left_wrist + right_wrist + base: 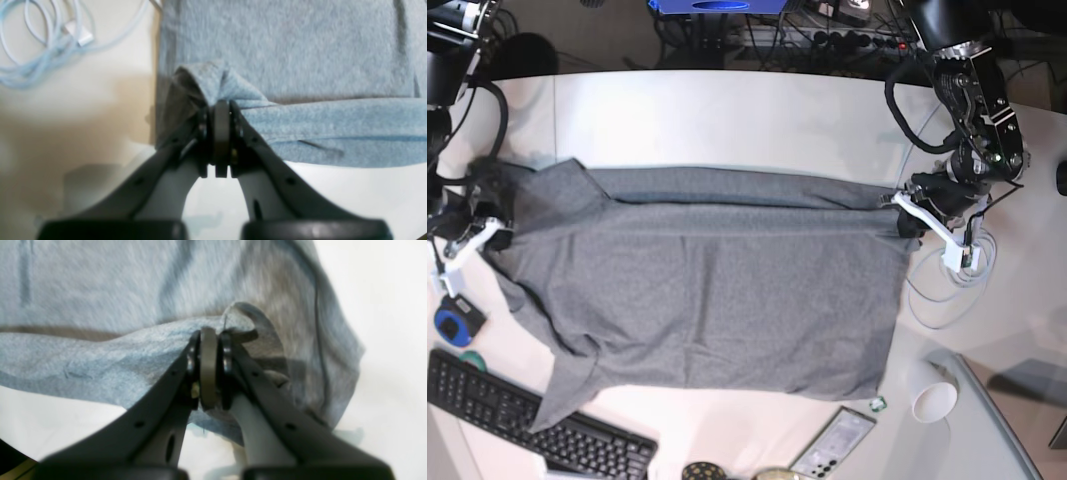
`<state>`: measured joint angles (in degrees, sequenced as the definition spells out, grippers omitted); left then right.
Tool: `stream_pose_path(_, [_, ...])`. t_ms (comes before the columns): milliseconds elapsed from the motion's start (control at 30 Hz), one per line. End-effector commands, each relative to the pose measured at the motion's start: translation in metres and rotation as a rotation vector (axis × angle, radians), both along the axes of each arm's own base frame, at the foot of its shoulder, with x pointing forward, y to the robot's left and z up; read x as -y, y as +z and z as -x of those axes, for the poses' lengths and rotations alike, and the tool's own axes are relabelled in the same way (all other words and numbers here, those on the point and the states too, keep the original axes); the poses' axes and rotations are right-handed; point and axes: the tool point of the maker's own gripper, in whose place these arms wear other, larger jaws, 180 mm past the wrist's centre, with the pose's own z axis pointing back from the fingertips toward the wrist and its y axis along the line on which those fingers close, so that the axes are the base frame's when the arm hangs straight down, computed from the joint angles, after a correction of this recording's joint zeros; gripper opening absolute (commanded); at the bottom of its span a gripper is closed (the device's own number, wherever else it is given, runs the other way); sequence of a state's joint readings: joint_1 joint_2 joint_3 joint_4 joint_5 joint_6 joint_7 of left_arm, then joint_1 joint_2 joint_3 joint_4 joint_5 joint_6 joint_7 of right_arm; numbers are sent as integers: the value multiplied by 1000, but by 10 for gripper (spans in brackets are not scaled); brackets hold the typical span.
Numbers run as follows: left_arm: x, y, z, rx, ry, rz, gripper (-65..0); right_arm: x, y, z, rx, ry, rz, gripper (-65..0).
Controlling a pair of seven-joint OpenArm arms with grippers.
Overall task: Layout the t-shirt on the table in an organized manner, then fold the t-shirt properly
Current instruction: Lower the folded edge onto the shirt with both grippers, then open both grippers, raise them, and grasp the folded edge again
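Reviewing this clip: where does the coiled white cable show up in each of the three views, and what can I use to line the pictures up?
Left wrist: the coiled white cable lies top left, on the white table, apart from the heather-grey t-shirt.
Right wrist: not in it.
Base: the cable lies at right, below the left gripper, beside the t-shirt's right edge.
Shared landmark: the t-shirt edge pinched in the shut left gripper.

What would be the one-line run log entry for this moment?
stage: folding | left gripper: shut on t-shirt edge | right gripper: shut on t-shirt edge | t-shirt: spread on table, far edge lifted
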<state>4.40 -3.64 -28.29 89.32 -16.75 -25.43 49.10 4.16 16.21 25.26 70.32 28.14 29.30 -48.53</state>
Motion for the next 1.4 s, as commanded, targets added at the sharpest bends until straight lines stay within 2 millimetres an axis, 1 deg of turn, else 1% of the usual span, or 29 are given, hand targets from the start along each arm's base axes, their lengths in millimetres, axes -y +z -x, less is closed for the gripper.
stream_pose_path(0, [-3, 9, -7, 35, 6, -2, -650, 11, 17, -15, 59, -14, 17, -645])
stream_pose_path(33, [-3, 10, -9, 41, 6, -2, -650, 10, 20, -19, 66, -13, 17, -645])
stream_pose_path(167, [-7, 15, -17, 55, 34, 0, -650, -5, 22, -29, 75, 44, 22, -645])
stream_pose_path(200, [-9, 16, -17, 54, 50, 1, -650, -9, 21, -31, 73, 54, 21, -645])
stream_pose_path(267, [-9, 20, -25, 65, 68, 2, -650, -10, 13, -28, 50, 54, 10, -645])
stream_pose_path(300, [-9, 18, -26, 59, 74, 8, -650, -11, 13, -31, 50, 51, 3, -645])
stream_pose_path(367, [-9, 7, -25, 31, 85, 25, -650, -10, 5, -30, 39, 33, -15, -645])
stream_pose_path(500, [-9, -4, -27, 1, 92, 46, -650, -9, -3, -29, 42, 9, -33, -645])
stream_pose_path(633, [-10, -5, -28, 0, 97, 48, -650, -7, -5, -31, 57, -5, -39, -644])
stream_pose_path(667, [-11, -5, -28, 1, 100, 48, -650, -7, -4, -33, 70, -11, -39, -644])
stream_pose_path(733, [-11, -1, -33, 15, 99, 48, -650, -3, 0, -39, 110, -46, -39, -641])
stream_pose_path(800, [-11, -3, -34, 8, 102, 54, -650, 0, 3, -45, 143, -73, -35, -638])
stream_pose_path(833, [-12, -4, -33, 4, 104, 56, -650, 1, 4, -46, 153, -78, -34, -620])
stream_pose_path(867, [-12, -5, -33, 3, 106, 57, -650, 1, 5, -47, 157, -77, -34, -585])
stream_pose_path(967, [-12, -3, -34, 9, 105, 54, -650, 1, 11, -50, 173, -72, -27, -429])
stream_pose_path(1033, [-13, -3, -34, 9, 107, 54, -650, 2, 19, -53, 199, -68, -17, -314])
stream_pose_path(1067, [-13, -2, -34, 11, 107, 54, -563, 3, 25, -55, 214, -66, -10, -260])
stream_pose_path(1100, [-13, -1, -34, 15, 107, 59, -479, 3, 27, -53, 221, -60, -1, -224])
stream_pose_path(1133, [-13, -1, -35, 16, 107, 58, -400, 5, 31, -51, 230, -52, 13, -207])
stream_pose_path(1167, [-13, 0, -35, 20, 107, 58, -309, 7, 37, -48, 246, -40, 32, -207])
stream_pose_path(1233, [-13, 12, -40, 53, 104, 48, -171, 4, 45, -39, 268, -14, 58, -212])
stream_pose_path(1267, [-14, 18, -40, 72, 102, 40, -125, 2, 49, -34, 281, 0, 72, -213])
stream_pose_path(1300, [-19, 27, -41, 96, 116, 30, -87, 0, 51, -27, 285, 12, 81, -213])
stream_pose_path(1333, [-23, 35, -41, 120, 131, 25, -61, -3, 53, -20, 289, 27, 93, -213])
stream_pose_path(1367, [-26, 36, -34, 125, 152, 26, -44, -6, 55, -12, 291, 41, 101, -213])
